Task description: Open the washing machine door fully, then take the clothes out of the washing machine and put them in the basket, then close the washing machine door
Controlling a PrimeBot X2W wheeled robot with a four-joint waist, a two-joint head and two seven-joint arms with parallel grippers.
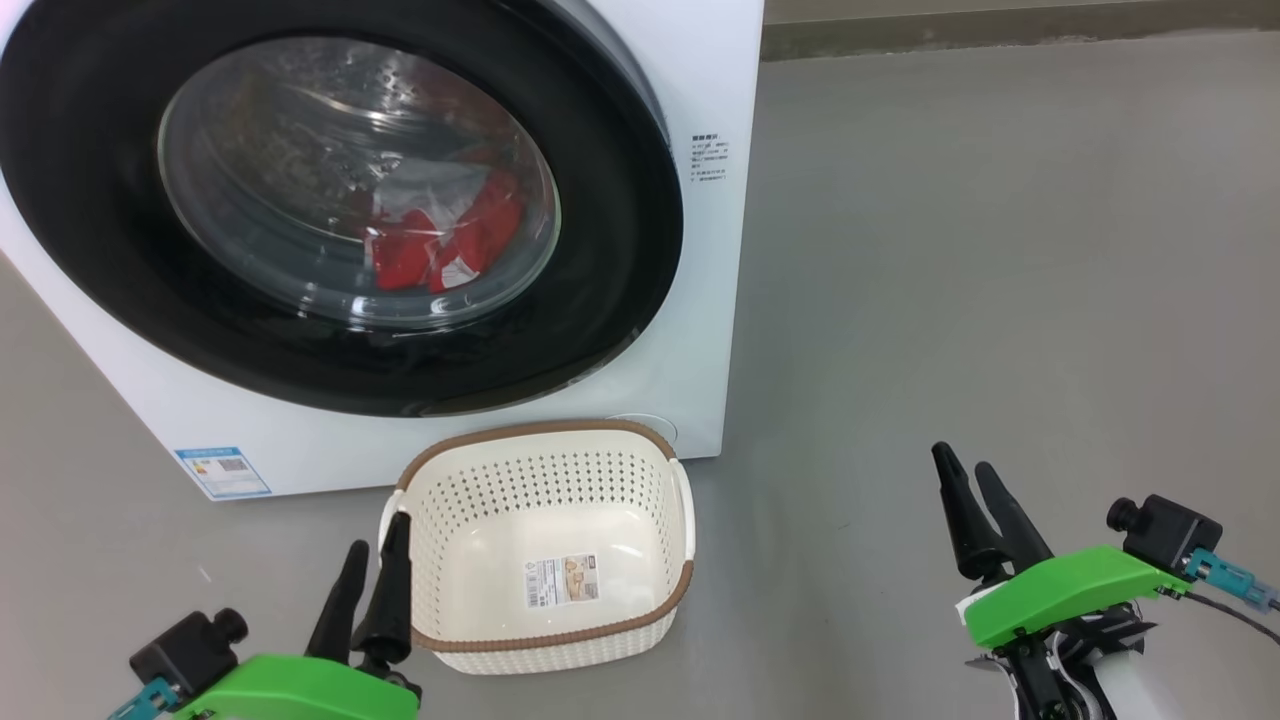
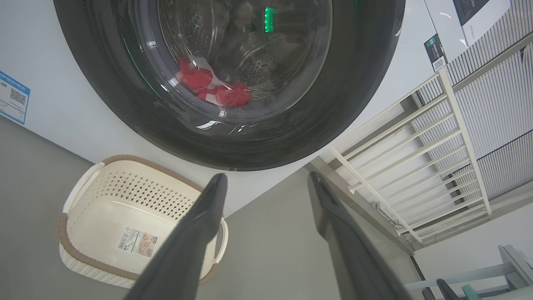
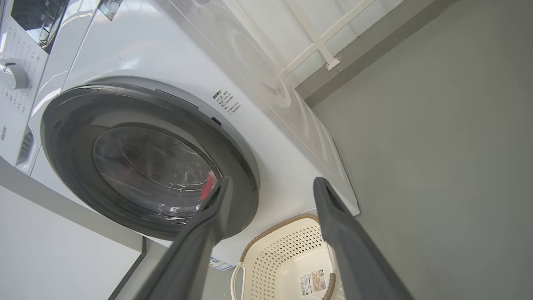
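The white washing machine (image 1: 715,320) stands at the upper left with its washing machine door (image 1: 620,250) lying flat against the front, black rim around clear glass. Red and white clothes (image 1: 440,245) lie in the drum behind the glass. The cream basket (image 1: 540,432) sits on the floor just below the door, holding nothing but a paper label. My left gripper (image 1: 379,530) is open, its fingertips beside the basket's left rim. My right gripper (image 1: 962,458) is open over bare floor to the basket's right. In the wrist views, the left gripper (image 2: 267,177) and right gripper (image 3: 272,180) both point toward the door (image 2: 354,104) (image 3: 70,166).
Grey floor (image 1: 1000,250) stretches free to the machine's right, up to a wall skirting (image 1: 1000,35). A white barred railing (image 2: 416,166) stands beside the machine. A blue sticker (image 1: 222,472) marks the machine's lower left corner, and a control knob (image 3: 14,75) sits above the door.
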